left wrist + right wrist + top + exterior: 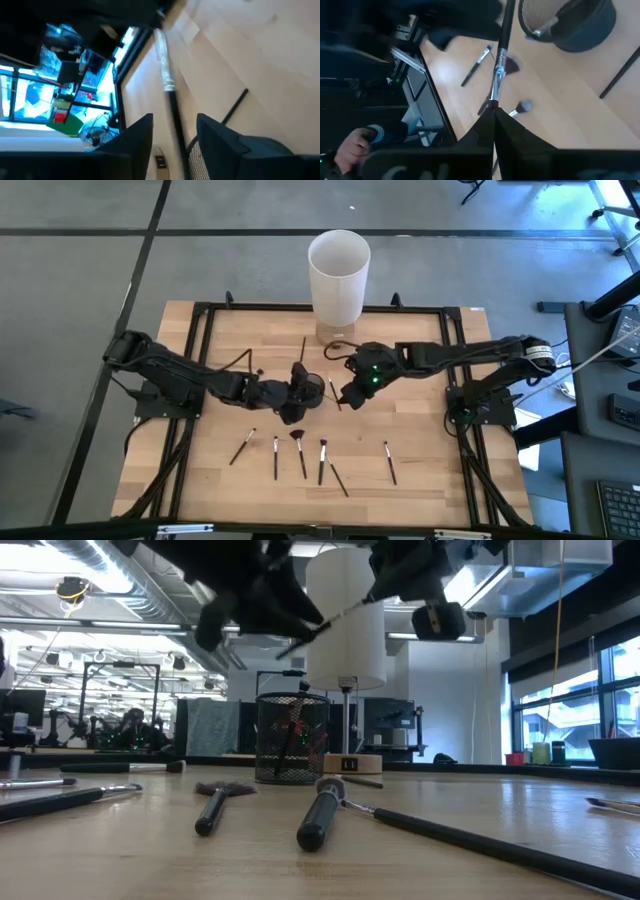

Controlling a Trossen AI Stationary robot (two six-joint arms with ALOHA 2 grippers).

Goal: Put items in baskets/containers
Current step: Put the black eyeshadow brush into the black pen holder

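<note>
- Nearest the low camera, a dark-handled brush (322, 818) lies on the wooden table (420, 470), beside a fan-tipped brush (215, 804).
- White cylinder (338, 275) stands at the table's 12 o'clock edge.
- Left gripper (296, 397) hovers mid-table, fingers (135, 140) narrowly apart and holding nothing.
- Right gripper (352, 392), beside the left one, pinches a brush (499, 70).
- Dark mesh cup (292, 737) sits at centre, between the grippers.
- Loose brushes (322, 459) lie at 6 o'clock.
</note>
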